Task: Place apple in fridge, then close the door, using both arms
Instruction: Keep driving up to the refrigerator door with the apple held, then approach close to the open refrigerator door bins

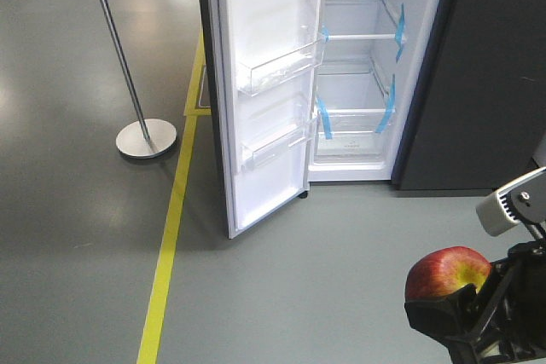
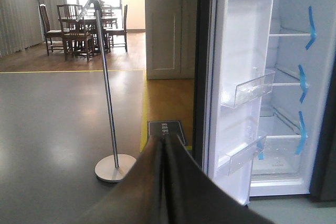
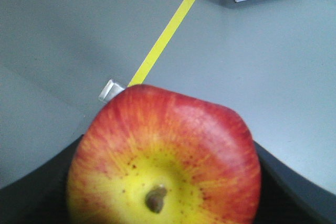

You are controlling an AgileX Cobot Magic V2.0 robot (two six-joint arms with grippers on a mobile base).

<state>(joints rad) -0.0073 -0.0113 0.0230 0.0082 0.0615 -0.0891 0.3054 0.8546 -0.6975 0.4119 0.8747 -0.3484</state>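
Right gripper (image 1: 467, 300), lower right of frame, clamped on the apple (image 1: 444, 272). Left gripper (image 2: 164, 153) fingers pressed together, empty. Fridge (image 1: 363, 125) door (image 1: 269, 31) stands open, upper centre.

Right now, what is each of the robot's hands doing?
Left gripper: closed, holding nothing.
Right gripper: closed on the apple.
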